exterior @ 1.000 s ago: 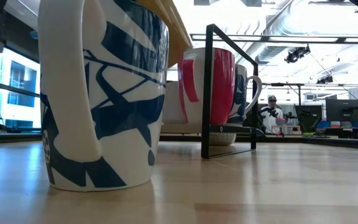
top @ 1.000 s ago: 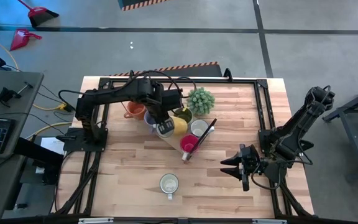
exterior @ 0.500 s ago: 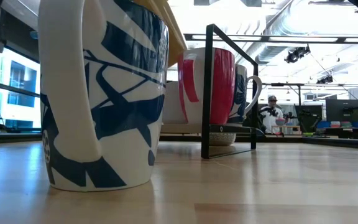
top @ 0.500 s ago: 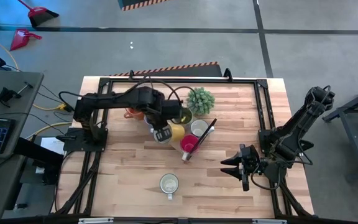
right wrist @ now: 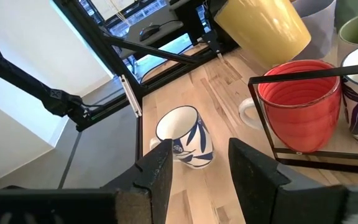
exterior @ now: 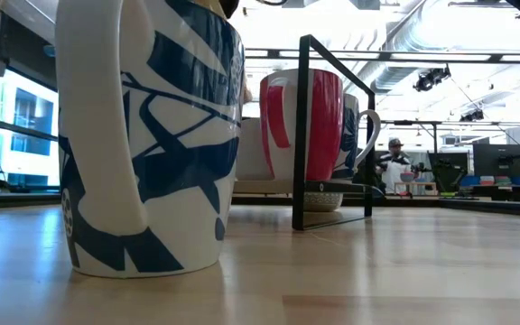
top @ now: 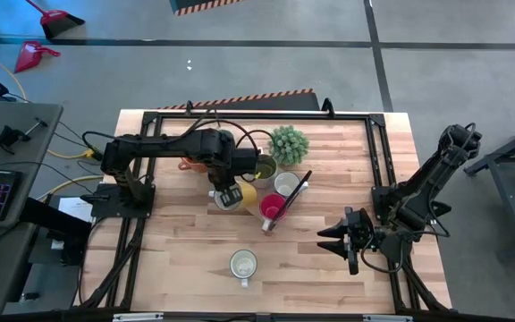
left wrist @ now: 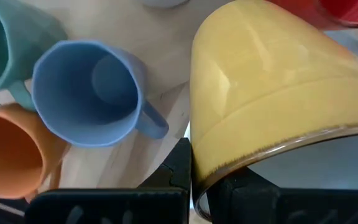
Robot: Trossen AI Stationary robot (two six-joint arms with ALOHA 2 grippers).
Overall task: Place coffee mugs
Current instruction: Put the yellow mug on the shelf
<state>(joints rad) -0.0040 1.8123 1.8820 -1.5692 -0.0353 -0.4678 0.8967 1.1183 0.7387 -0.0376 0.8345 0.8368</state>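
Your left tool (top: 230,198) grips the glossy yellow ceramic mug (left wrist: 272,93) by its rim, tilted, near table (top: 329,259) centre. Level it before lowering at six o'clock of the blue mug (left wrist: 86,93). Your right tool (right wrist: 194,165) waits open at four o'clock.

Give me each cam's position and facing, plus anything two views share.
High: overhead, looking straight down on the table; both arms show.
Low: at tabletop height, facing the white-and-blue mug; no arm identifiable.
Left wrist: on the left gripper, shut on the yellow mug.
Right wrist: behind the open right gripper.
Shared: yellow mug, both wrist views.
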